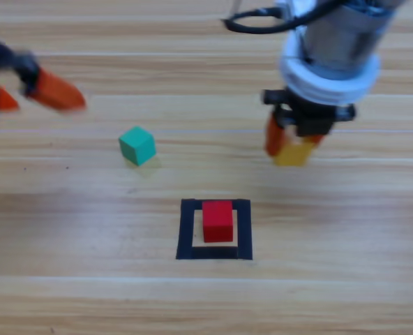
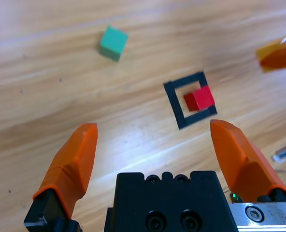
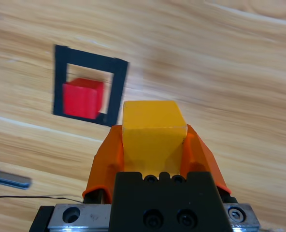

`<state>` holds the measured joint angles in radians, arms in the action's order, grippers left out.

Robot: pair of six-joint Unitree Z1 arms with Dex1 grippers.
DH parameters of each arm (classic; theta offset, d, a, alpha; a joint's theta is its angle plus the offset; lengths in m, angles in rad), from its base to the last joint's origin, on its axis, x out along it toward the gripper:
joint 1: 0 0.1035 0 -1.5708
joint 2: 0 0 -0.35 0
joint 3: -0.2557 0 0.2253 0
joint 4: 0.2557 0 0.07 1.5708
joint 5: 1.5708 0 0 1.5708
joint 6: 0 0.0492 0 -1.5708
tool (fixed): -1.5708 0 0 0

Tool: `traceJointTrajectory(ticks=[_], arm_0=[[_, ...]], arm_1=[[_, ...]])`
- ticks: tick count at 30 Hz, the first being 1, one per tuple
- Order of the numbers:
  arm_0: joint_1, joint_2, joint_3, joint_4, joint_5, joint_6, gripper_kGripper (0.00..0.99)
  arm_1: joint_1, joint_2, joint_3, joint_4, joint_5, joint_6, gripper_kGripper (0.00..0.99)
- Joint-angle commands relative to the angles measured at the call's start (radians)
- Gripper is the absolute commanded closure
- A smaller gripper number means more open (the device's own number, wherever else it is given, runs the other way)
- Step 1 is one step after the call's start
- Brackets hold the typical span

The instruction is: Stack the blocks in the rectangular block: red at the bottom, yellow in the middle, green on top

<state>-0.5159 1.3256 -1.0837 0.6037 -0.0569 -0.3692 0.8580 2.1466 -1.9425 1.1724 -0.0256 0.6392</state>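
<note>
High view: the rectangular block, a hollow outline of black tape on the wooden bench, serves as the landmark. Red sits inside it, close to the far edge of the outline. Green lies on the bench outside the outline, up and to the left of it, well apart. Yellow is up and to the right of the outline, clamped between the orange jaws of the right pincer; whether it clears the bench cannot be told from above.

Right wrist view confirms the grip: the right pincer has its jaws narrow, pressed against both sides of yellow, with the rectangular block and red ahead and to one side.

Left pincer hangs far up-left of the outline, near the picture's edge; in the left wrist view the left pincer stands wide and holds nothing, with green, red and the rectangular block beyond it.
</note>
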Motion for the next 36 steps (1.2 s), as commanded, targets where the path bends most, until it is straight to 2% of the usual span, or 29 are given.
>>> traceJointTrajectory(ticks=[1,4,12,20,30,36], arm_0=[[0.12,-0.036,0.013,-0.005,0.009,0.052,0.0],[0.143,-0.028,0.024,-0.004,0.012,0.084,0.0],[0.162,0.018,0.031,-0.004,-0.003,0.099,0.0],[0.162,0.035,0.041,-0.01,-0.052,0.082,0.0],[0.162,0.056,0.05,-0.013,-0.064,0.081,0.0],[0.162,0.073,0.051,-0.021,-0.069,0.081,0.0]], arm_1=[[0.122,0.183,-0.185,0.096,-0.017,0.053,0.824],[0.148,0.268,-0.299,0.156,-0.022,0.068,0.824],[0.161,0.403,-0.434,0.207,-0.022,0.088,0.824],[0.161,0.426,-0.449,0.213,-0.037,0.099,0.824],[0.167,0.435,-0.477,0.233,-0.037,0.123,0.823],[0.185,0.409,-0.495,0.257,-0.063,0.148,0.823]])
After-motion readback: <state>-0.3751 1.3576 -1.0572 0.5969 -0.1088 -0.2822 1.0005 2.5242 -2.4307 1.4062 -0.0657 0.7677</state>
